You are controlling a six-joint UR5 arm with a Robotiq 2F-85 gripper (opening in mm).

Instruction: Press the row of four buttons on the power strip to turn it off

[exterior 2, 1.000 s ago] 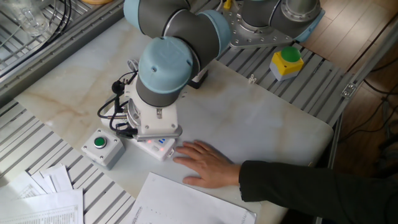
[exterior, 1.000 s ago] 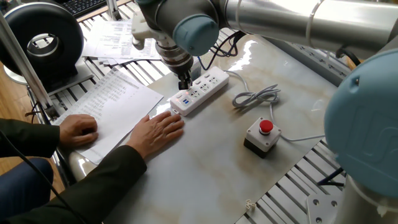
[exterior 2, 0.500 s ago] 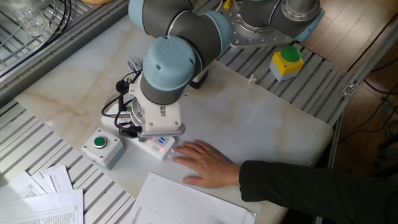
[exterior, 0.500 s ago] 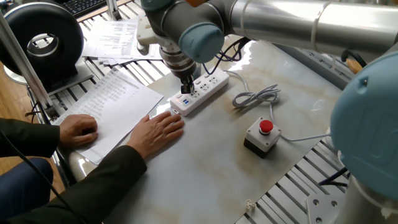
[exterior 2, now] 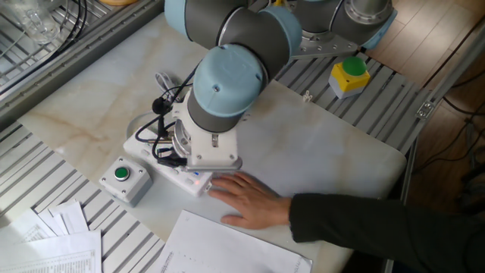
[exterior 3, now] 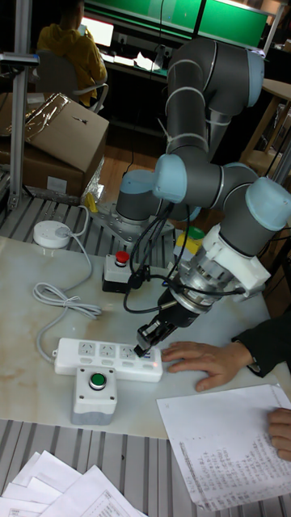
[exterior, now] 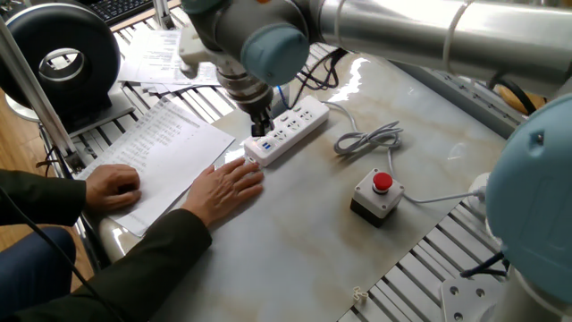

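Surface (exterior: 295, 233): pale marbled slab on slatted metal framing, papers (exterior: 165, 143) at one edge. Room: cardboard box (exterior 3: 56, 133) and a seated person in yellow (exterior 3: 69, 40), tall view only. Power strip (exterior: 290, 132): lying flat mid-surface, USB end toward a person's hand (exterior: 228, 188) resting just beside it. Gripper (exterior 3: 145, 346): down at the strip's near end; fingers closed. Red mushroom button (exterior: 382, 184): one fixed view. Green button box (exterior 2: 121, 176): the other fixed view, beside the strip.

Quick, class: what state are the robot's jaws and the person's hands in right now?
Gripper: tip down at the power strip; closed.
Hand by the strip: flat, holding nothing.
Other hand: resting on papers.
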